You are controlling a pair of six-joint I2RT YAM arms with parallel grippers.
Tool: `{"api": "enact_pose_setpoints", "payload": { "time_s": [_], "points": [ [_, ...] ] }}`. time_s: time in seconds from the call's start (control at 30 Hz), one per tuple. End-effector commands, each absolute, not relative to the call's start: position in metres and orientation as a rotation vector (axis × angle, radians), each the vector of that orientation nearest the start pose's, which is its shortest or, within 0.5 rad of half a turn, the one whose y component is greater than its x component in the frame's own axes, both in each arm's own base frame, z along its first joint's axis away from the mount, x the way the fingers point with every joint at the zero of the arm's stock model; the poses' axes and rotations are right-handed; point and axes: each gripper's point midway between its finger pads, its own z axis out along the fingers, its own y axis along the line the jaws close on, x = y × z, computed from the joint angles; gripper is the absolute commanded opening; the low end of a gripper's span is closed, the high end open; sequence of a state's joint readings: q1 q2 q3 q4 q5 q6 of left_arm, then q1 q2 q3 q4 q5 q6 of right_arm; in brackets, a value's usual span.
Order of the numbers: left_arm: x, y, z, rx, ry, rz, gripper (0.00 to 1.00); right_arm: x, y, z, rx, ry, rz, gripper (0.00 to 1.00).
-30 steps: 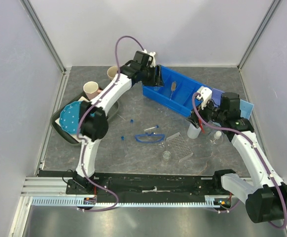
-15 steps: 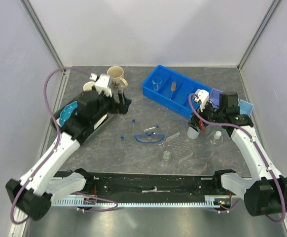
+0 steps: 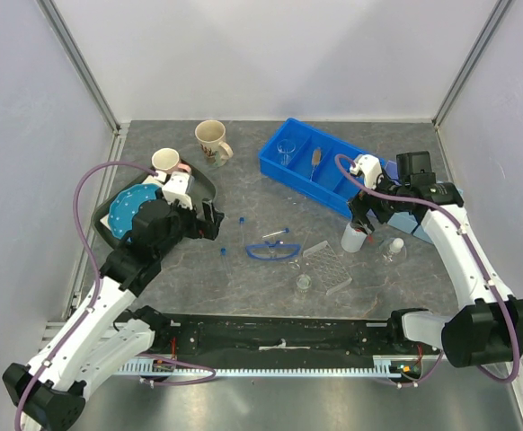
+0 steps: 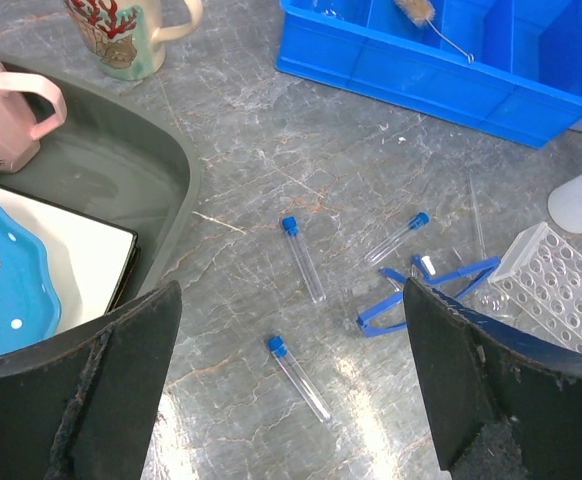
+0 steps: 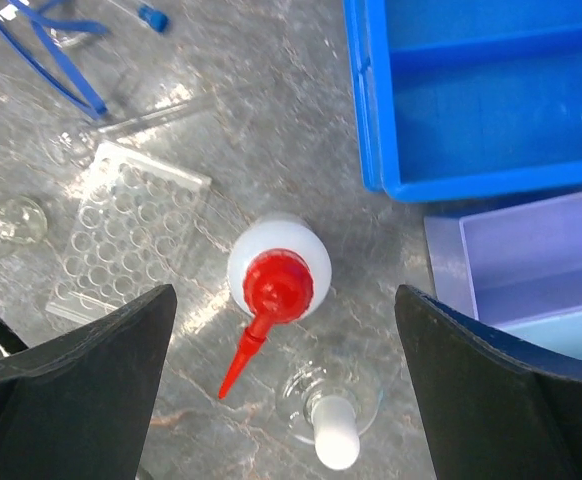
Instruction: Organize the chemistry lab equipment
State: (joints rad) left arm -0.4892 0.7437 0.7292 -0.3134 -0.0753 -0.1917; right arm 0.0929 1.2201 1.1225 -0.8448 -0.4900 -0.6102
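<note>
- The right gripper (image 5: 283, 296) is wide open and holds nothing. In its own camera, the white squeeze bottle (image 5: 276, 262) stands right between its two fingers. I cannot tell if they are low enough to touch it.
- In the top view the bottle stands upright at the middle right, just below the blue bin (image 3: 329, 171).
- The bottle looks like soft plastic, so it will squish if pinched hard. I would grab its round body. The thin red nozzle (image 5: 246, 350) could bend or slip.
- A little glass flask (image 5: 329, 425) with a white stopper stands just beside the bottle. Glass is hard and slippery and can break, so the fingers should not knock it.
- The left gripper (image 4: 289, 305) is wide open and empty too. It looks down at three blue-capped tubes (image 4: 303, 262) lying flat on the table, apart from each other.
- The tubes look light, thin and round, so they may roll away. I would pinch one gently across its middle.
- The blue goggles (image 4: 426, 290) lie to the lower right of the tubes. They look light and bendy, and the frame is the place to hold.
- The clear rack (image 3: 326, 266) lies just right of the goggles in the top view. It looks stiff, so an edge is a good place to grip.
- A small beaker (image 3: 286, 148) and a brush (image 3: 316, 160) already sit in the bin.
</note>
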Motion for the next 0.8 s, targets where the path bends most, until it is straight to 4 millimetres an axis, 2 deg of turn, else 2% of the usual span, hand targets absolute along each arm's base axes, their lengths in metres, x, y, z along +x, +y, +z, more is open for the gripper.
{"api": "enact_pose_setpoints", "payload": {
  "time_s": [0.0, 0.17, 0.3, 0.57, 0.77],
  "points": [
    [0.255, -0.136, 0.247, 0.317, 1.882, -0.395, 0.97, 0.285, 0.074, 0.174, -0.965, 2.272, 0.282, 0.98],
    [0.237, -0.125, 0.218, 0.318, 1.925, -0.381, 0.97, 0.282, 0.078, 0.15, -0.979, 2.336, 0.322, 0.98],
    [0.238, -0.126, 0.223, 0.33, 1.9, -0.382, 0.97, 0.283, 0.087, 0.137, -1.0, 2.364, 0.357, 0.98],
    [0.237, -0.131, 0.22, 0.347, 1.92, -0.401, 0.96, 0.29, 0.087, 0.105, -0.969, 2.431, 0.285, 0.98],
    [0.238, -0.13, 0.218, 0.346, 1.925, -0.394, 0.96, 0.294, 0.087, 0.096, -0.961, 2.447, 0.275, 0.89]
  ]
}}
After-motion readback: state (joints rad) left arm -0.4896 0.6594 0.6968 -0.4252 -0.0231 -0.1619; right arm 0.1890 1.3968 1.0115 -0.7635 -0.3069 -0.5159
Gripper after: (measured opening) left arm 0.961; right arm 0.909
